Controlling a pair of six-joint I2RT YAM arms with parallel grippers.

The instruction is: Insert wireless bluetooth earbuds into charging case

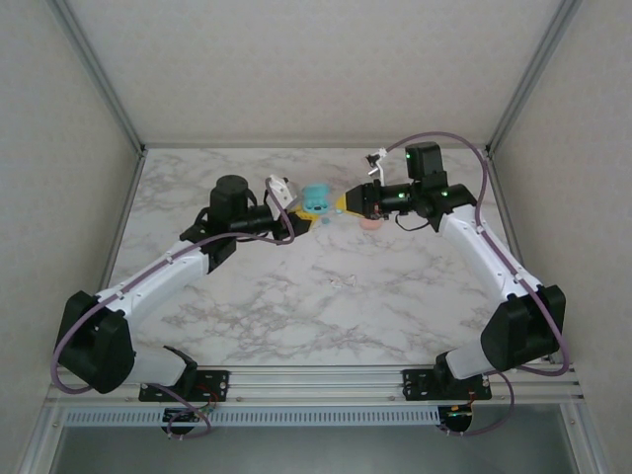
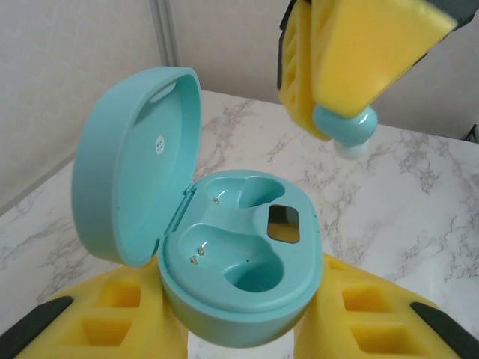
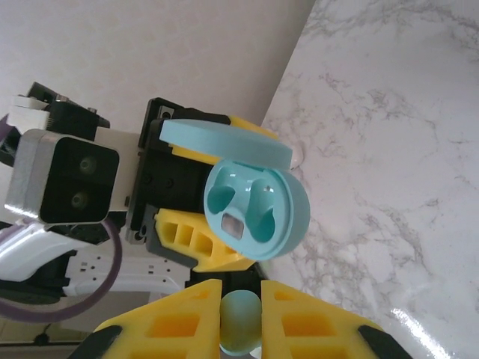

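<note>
A teal charging case (image 2: 247,277) is held above the table with its lid (image 2: 135,164) swung open to the back. My left gripper (image 2: 243,329) is shut on the case's base, one yellow finger on each side. Both sockets in the case are empty. My right gripper (image 3: 239,318) is shut on a teal earbud (image 3: 239,325), which sits between its yellow fingers. In the left wrist view the earbud (image 2: 344,127) hangs just above and behind the open case, apart from it. In the top view the case (image 1: 316,200) sits between the left gripper (image 1: 306,213) and the right gripper (image 1: 345,203).
A pink rounded case (image 1: 370,223) lies on the marble table (image 1: 296,316) under the right wrist. A tiny pale piece (image 1: 346,281) lies mid-table. Enclosure walls and metal posts (image 1: 99,79) bound the back and sides.
</note>
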